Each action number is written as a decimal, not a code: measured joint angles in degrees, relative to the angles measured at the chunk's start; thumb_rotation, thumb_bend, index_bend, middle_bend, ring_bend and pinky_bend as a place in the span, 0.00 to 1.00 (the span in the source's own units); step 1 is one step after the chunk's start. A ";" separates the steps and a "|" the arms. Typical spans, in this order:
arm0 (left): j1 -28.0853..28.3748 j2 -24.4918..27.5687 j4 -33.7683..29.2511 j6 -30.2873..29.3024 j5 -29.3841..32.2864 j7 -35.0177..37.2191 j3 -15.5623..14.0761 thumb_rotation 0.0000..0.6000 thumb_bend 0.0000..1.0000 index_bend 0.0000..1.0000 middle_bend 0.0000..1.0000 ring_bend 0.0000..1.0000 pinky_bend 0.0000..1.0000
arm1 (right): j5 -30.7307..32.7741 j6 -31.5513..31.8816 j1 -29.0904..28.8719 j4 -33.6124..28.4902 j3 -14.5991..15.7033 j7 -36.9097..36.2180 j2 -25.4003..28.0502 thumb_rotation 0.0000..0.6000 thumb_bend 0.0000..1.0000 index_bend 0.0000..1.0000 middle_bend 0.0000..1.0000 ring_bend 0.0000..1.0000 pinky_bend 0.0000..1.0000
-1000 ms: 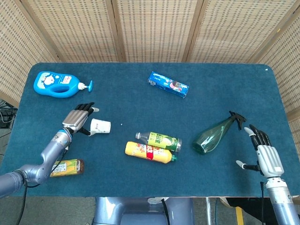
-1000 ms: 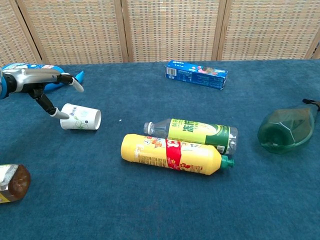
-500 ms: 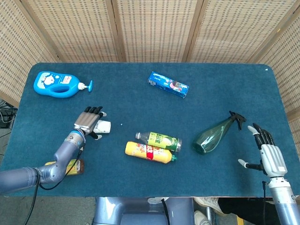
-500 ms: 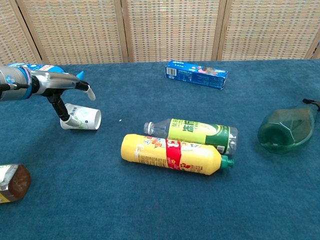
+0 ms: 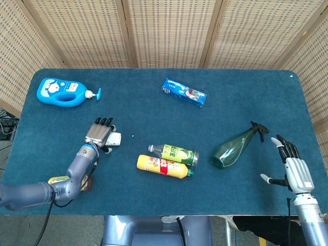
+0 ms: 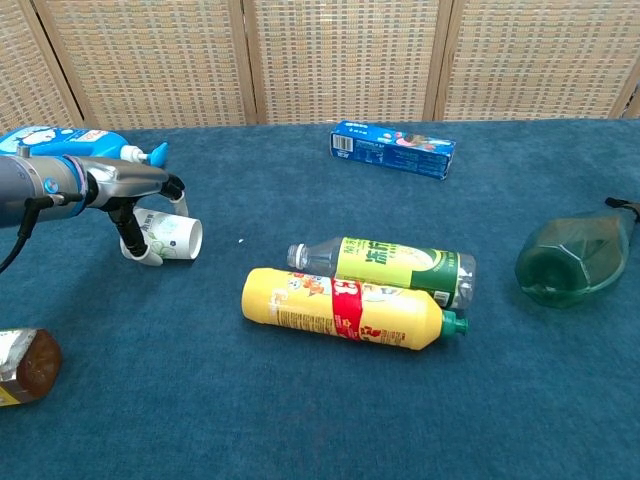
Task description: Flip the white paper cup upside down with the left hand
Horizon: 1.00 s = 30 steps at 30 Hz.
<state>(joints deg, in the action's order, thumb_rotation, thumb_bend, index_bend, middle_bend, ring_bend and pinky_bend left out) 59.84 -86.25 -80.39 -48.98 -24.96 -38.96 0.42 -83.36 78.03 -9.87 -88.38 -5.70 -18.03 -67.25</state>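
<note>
Left hand (image 5: 100,134) has moved further over the white paper cup (image 6: 171,237) since a second ago, when it was beside the base end; fingers now drape over the cup's top, thumb (image 6: 136,245) down its near side, contact looks like a loose hold but a firm grip can't be confirmed. Cup lies on its side on the blue table (image 5: 154,102), mouth pointing toward the robot's right (mostly hidden under the hand in head view). Right hand (image 5: 295,172) sits at the table's near right edge, fingers spread, holding nothing. Yellow bottle (image 6: 345,308) and green-label bottle (image 6: 392,268) lie touching, mid-table. Green spray bottle (image 5: 236,146) right of them. Blue pump bottle (image 5: 63,91) far left.
</note>
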 measured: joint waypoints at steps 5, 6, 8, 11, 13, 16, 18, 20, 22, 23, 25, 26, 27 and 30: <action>-0.55 -2.06 1.68 -0.90 -0.94 0.15 0.35 0.94 0.24 0.31 0.00 0.00 0.00 | -0.20 0.19 0.04 -0.04 0.05 -0.07 0.02 1.00 0.11 0.00 0.00 0.00 0.00; -0.64 -2.38 1.89 -1.04 -1.08 0.15 0.41 0.95 0.25 0.33 0.00 0.00 0.00 | -0.22 0.19 0.02 0.00 0.03 -0.13 0.00 1.00 0.11 0.00 0.00 0.00 0.00; -0.86 -3.05 2.36 -1.32 -1.37 0.24 0.62 0.99 0.27 0.36 0.00 0.00 0.01 | -0.28 0.25 0.03 0.05 0.04 -0.23 -0.02 1.00 0.11 0.00 0.00 0.00 0.00; -1.27 -3.89 2.93 -1.93 -2.22 0.64 1.03 1.00 0.29 0.39 0.00 0.00 0.02 | -0.35 0.44 0.07 0.12 0.00 -0.37 0.00 1.00 0.11 0.00 0.00 0.00 0.00; -1.66 -4.30 3.20 -2.43 -3.28 1.13 1.26 1.00 0.29 0.40 0.00 0.00 0.02 | -0.41 0.57 0.12 0.16 0.00 -0.51 0.02 1.00 0.11 0.00 0.00 0.00 0.00; -2.69 -4.57 3.21 -3.46 -5.41 3.30 1.92 1.00 0.29 0.38 0.00 0.00 0.02 | -0.58 0.69 0.15 0.21 0.04 -0.58 0.04 1.00 0.11 0.00 0.00 0.00 0.00; -3.58 -4.62 3.13 -4.08 -7.53 5.49 2.41 1.00 0.29 0.37 0.00 0.00 0.02 | -0.64 0.75 0.16 0.24 0.07 -0.50 0.00 1.00 0.11 0.00 0.00 0.00 0.00; -4.79 -4.64 2.97 -4.78 -10.03 8.74 3.16 1.00 0.28 0.37 0.00 0.00 0.02 | -0.62 0.69 0.14 0.24 0.08 -0.44 -0.02 1.00 0.11 0.00 0.00 0.00 0.00; -6.19 -4.69 2.80 -5.53 -12.44 12.84 4.08 1.00 0.27 0.37 0.00 0.00 0.02 | -0.57 0.57 0.11 0.30 0.13 -0.29 -0.09 1.00 0.11 0.00 0.00 0.00 0.00; -6.85 -4.75 2.80 -5.87 -13.65 14.89 4.49 1.00 0.27 0.37 0.00 0.00 0.02 | -0.57 0.52 0.10 0.30 0.17 -0.23 -0.12 1.00 0.11 0.00 0.00 0.00 0.00; -8.48 -5.09 3.11 -6.66 -16.81 20.41 5.40 1.00 0.26 0.37 0.00 0.00 0.03 | -0.57 0.38 0.04 0.33 0.23 0.02 -0.22 1.00 0.11 0.00 0.00 0.00 0.00; -9.21 -5.31 3.40 -6.97 -18.22 23.06 5.78 1.00 0.25 0.37 0.00 0.00 0.04 | -0.57 0.35 0.02 0.33 0.25 0.13 -0.26 1.00 0.11 0.00 0.00 0.00 0.00; -9.94 -5.59 3.80 -7.26 -19.65 25.86 6.13 1.00 0.25 0.37 0.00 0.00 0.04 | -0.57 0.29 0.00 0.31 0.29 0.27 -0.29 1.00 0.11 0.00 0.00 0.00 0.00; -12.36 -6.78 5.88 -8.11 -24.83 35.76 7.09 1.00 0.25 0.37 0.00 0.00 0.05 | -0.67 0.32 -0.02 0.19 0.36 0.67 -0.34 1.00 0.11 0.00 0.00 0.00 0.00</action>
<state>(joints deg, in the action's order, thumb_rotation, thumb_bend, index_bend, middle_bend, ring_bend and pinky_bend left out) 47.48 -93.03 -74.51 -57.09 -49.78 -3.20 7.51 -84.03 78.35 -9.88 -88.20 -5.34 -17.36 -67.59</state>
